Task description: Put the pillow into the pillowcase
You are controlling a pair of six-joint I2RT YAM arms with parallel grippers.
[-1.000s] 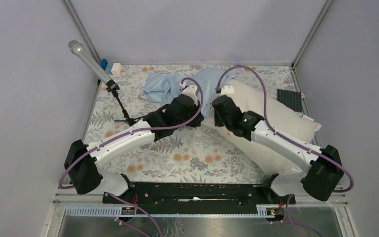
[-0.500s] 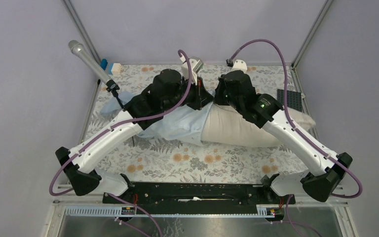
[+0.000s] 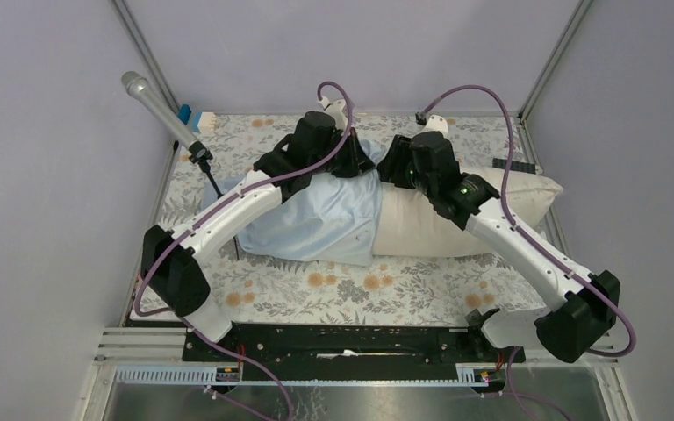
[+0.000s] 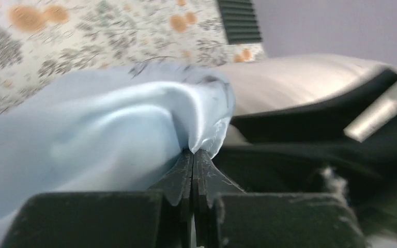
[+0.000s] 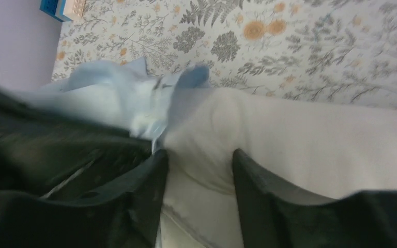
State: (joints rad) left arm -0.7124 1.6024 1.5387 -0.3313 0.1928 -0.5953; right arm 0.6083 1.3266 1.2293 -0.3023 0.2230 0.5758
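Note:
The cream pillow [image 3: 443, 230] lies across the table, only its left end at the mouth of the light-blue pillowcase [image 3: 316, 219]. My left gripper [image 3: 362, 163] sits at the back edge of the case's mouth. In the left wrist view the left gripper [image 4: 193, 152] is shut on a fold of the pillowcase [image 4: 108, 124] hem, with the pillow [image 4: 300, 77] just behind. My right gripper [image 3: 388, 168] is beside it on the pillow. In the right wrist view the right gripper [image 5: 199, 160] stands open, jaws apart over the pillow [image 5: 315, 139], with the pillowcase [image 5: 113, 82] edge at its left finger.
A microphone on a stand [image 3: 154, 101] leans at the back left, next to a blue and white block [image 3: 197, 118]. A black ridged plate [image 3: 511, 167] lies at the back right behind the pillow. The floral table cloth [image 3: 333, 285] covers the table.
Both arms have swung to the back of the table and brought the pillowcase's mouth to the pillow's left end. The right gripper has opened and let go of the case's edge.

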